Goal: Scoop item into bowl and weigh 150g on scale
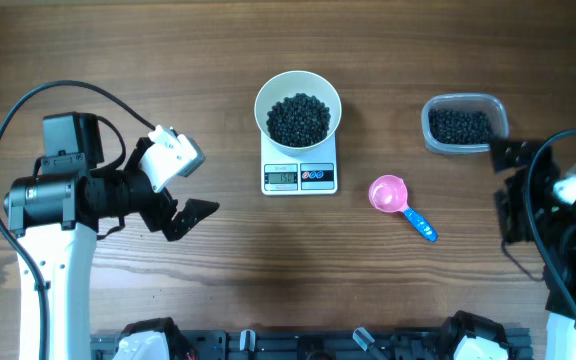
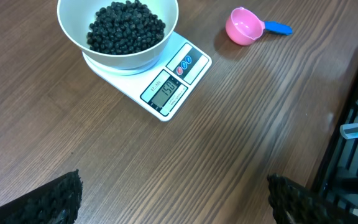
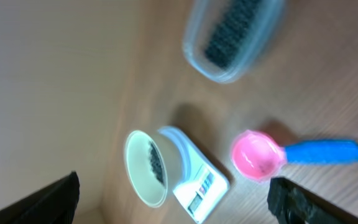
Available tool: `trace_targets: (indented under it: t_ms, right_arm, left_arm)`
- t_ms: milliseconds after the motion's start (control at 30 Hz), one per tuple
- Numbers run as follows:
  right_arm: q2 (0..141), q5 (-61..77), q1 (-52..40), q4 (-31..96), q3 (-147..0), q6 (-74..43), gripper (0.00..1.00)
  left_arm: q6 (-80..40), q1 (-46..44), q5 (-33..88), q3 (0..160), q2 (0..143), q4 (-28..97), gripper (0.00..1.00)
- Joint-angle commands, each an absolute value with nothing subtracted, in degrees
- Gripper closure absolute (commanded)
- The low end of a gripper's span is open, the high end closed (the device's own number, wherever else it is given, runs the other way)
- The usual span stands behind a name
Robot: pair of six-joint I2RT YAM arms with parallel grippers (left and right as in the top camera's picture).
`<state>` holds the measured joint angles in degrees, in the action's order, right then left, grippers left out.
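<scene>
Left tool (image 2: 176,205) and right tool (image 3: 179,202), both spread wide, hold nothing. Loose, rolling black beads (image 1: 299,118) fill the bowl (image 1: 264,100) atop the scale (image 1: 299,178). The pink scoop (image 1: 389,193), right of the scale, is probably light and best taken by its handle (image 1: 420,225).

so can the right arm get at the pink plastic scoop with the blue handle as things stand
Probably yes. The pink scoop lies on the wooden table, apart from the white rectangular scale and the clear plastic tub. The right gripper is open and empty, nothing between them.
</scene>
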<state>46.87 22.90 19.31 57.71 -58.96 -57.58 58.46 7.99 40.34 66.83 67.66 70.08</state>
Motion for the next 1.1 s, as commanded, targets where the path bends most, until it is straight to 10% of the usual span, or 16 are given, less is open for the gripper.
trace_targets:
  t_ms: [0, 233, 1067]
  right_arm:
    - [46.22, 24.08, 19.46, 59.27, -59.29, -57.23, 0.00]
    - [46.17, 24.03, 17.12, 48.23, -59.24, -33.19, 0.00]
    - [20.05, 15.00, 5.58, 17.98, -34.22, -19.51, 0.00]
  left_arm:
    - [59.61, 7.94, 40.36, 67.35, 67.18, 70.08, 0.00]
    - [59.61, 7.94, 40.36, 67.35, 67.18, 70.08, 0.00]
    - [59.61, 7.94, 40.36, 67.35, 67.18, 70.08, 0.00]
